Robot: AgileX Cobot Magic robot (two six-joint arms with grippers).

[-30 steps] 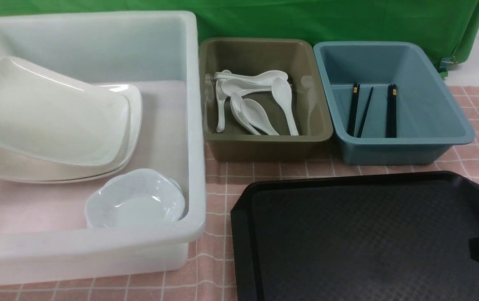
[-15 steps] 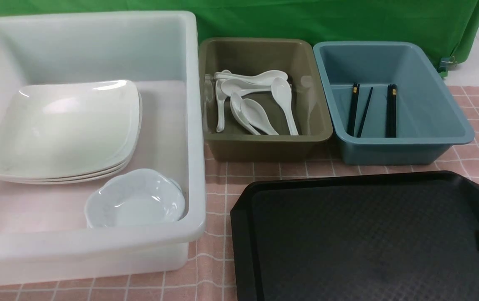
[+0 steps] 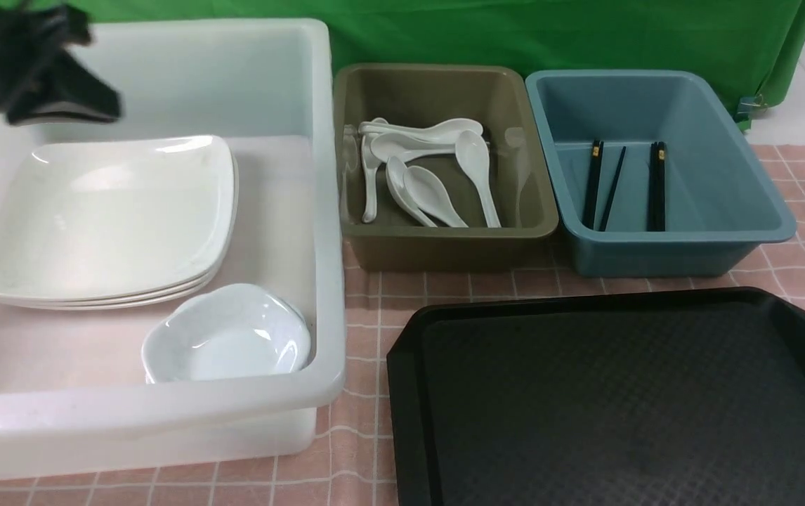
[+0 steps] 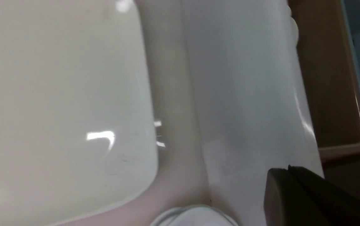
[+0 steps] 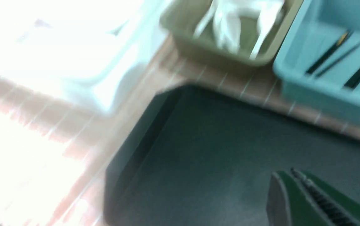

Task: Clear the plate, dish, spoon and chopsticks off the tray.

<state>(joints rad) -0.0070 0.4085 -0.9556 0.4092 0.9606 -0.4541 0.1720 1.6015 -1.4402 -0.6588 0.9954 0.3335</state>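
L hand [image 3: 111, 109], fingers pressed together, hangs over white tub [image 3: 331, 281] w/ stacked plates [image 3: 107, 218] + dishes [image 3: 230, 337], next to olive tub [image 3: 448, 232] of spoons [image 3: 476, 169] & blue tub [image 3: 676, 237] w/ chopsticks [image 3: 657, 186]; R hand [image 5: 293, 175] also closed, by bare tray [image 3: 620, 393].

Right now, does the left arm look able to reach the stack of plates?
Probably yes: the left end effector is above the plates, over the white tub, and nothing seems to block the way.

Pink checked cloth [image 3: 364, 422] carries the tray [image 3: 627, 400] and, seemingly, three tubs [image 3: 330, 281].
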